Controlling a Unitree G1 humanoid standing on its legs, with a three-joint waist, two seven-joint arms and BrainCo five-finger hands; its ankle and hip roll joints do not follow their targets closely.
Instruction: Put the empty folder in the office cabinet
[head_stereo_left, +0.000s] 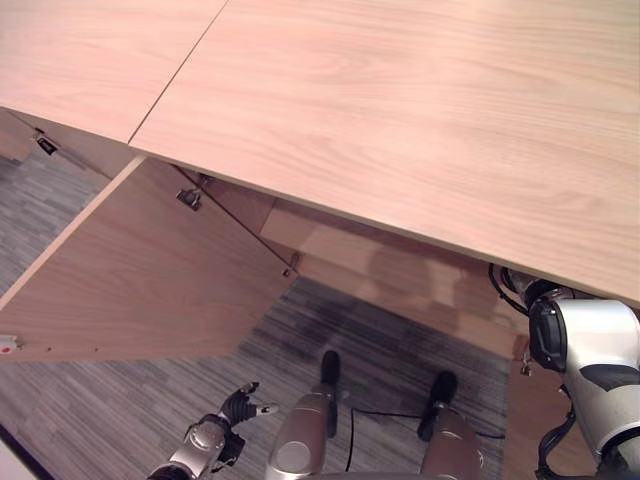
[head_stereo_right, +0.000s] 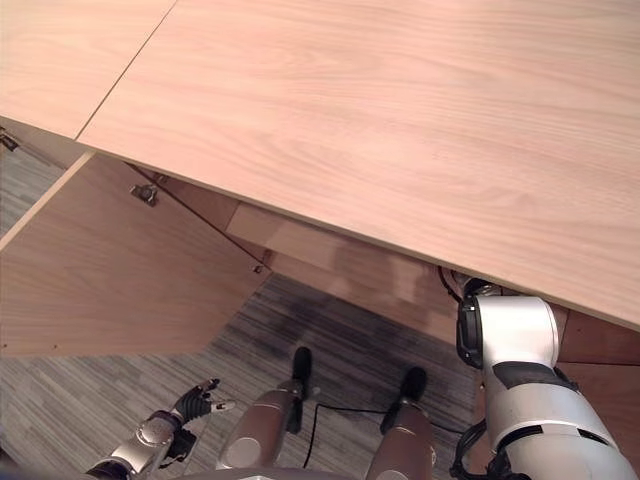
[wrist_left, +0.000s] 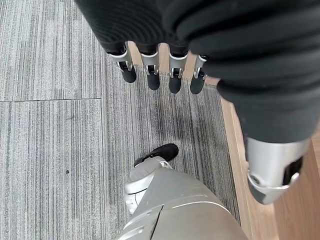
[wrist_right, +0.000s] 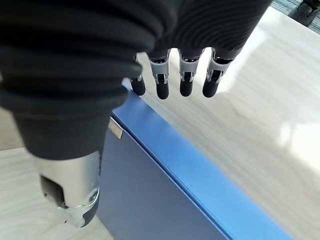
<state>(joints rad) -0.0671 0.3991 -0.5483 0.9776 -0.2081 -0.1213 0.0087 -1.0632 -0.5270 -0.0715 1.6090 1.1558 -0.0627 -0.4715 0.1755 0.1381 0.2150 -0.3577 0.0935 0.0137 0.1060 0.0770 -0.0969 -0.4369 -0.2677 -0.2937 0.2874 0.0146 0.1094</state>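
Note:
A blue folder (wrist_right: 165, 185) stands upright on a pale wooden shelf (wrist_right: 255, 110) in the right wrist view. My right hand (wrist_right: 186, 75) hovers just over its far edge with fingers straight and the thumb (wrist_right: 70, 200) apart beside it; nothing is gripped. From the head, my right arm (head_stereo_left: 590, 350) reaches in under the cabinet's wooden top (head_stereo_left: 400, 120), which hides the hand. My left hand (head_stereo_left: 232, 410) hangs low at the lower left above the grey carpet, its fingers (wrist_left: 152, 70) straight and holding nothing.
The cabinet's left door (head_stereo_left: 140, 270) stands swung wide open over the carpet (head_stereo_left: 90, 410), with hinges (head_stereo_left: 189, 199) at its inner edge. A brown wooden panel (head_stereo_left: 530, 410) stands close beside my right arm. A seam (head_stereo_left: 175, 75) splits the top.

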